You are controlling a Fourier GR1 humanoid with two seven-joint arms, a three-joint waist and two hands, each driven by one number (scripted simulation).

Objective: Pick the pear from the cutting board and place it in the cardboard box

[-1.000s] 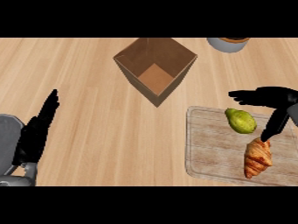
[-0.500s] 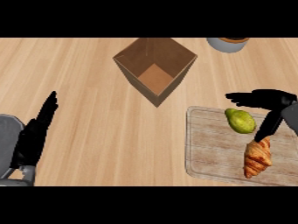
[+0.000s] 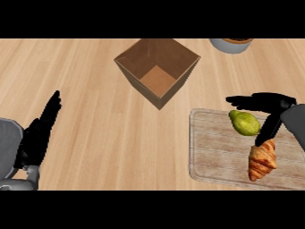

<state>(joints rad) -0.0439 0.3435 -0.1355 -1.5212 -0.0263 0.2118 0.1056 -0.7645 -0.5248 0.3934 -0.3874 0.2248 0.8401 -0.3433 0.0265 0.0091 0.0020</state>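
1. The right hand (image 3: pixel 264 103) is at about 3 o'clock in the view, with its grey forearm coming in from the 4 o'clock edge.
2. Its fingers point toward 9 o'clock and the thumb hangs down toward 6 o'clock, so the hand is spread wide.
3. The left hand (image 3: pixel 41 129) is at about 8 o'clock, resting with straight fingers that point toward 12 o'clock.
4. Its grey forearm fills the corner at 8 o'clock.
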